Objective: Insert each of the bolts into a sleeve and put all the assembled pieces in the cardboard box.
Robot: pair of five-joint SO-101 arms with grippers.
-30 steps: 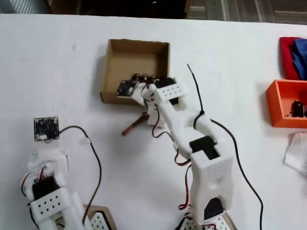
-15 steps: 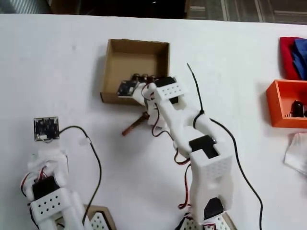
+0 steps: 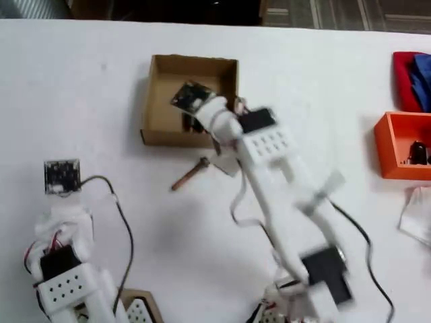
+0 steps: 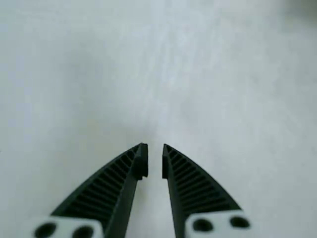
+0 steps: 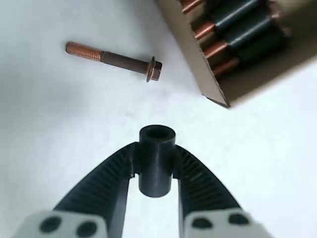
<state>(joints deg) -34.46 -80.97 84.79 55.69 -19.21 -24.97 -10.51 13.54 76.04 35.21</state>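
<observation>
My right gripper [image 5: 156,159] is shut on a black sleeve [image 5: 156,184], held upright just above the white table. Beyond it lies a copper bolt [image 5: 114,59], flat on the table and apart from the sleeve. A corner of the cardboard box [image 5: 198,64] is beside it, with several assembled bolt-and-sleeve pieces [image 5: 237,29] inside. From above, the right arm [image 3: 266,145] stretches to the near right corner of the cardboard box [image 3: 195,62], and the bolt [image 3: 190,173] lies just in front of it. My left gripper [image 4: 154,161] is slightly open over bare table, holding nothing.
An orange bin [image 3: 404,151] stands at the right edge, with a red and blue cloth [image 3: 412,77] behind it. The left arm [image 3: 64,269] rests at the near left corner. Open table lies left of the box and between the arms.
The right arm has swung quickly: its wrist has risen and moved farther over the box, and its elbow has shifted right. The bolt on the table has stayed put. The left arm barely shifted.
</observation>
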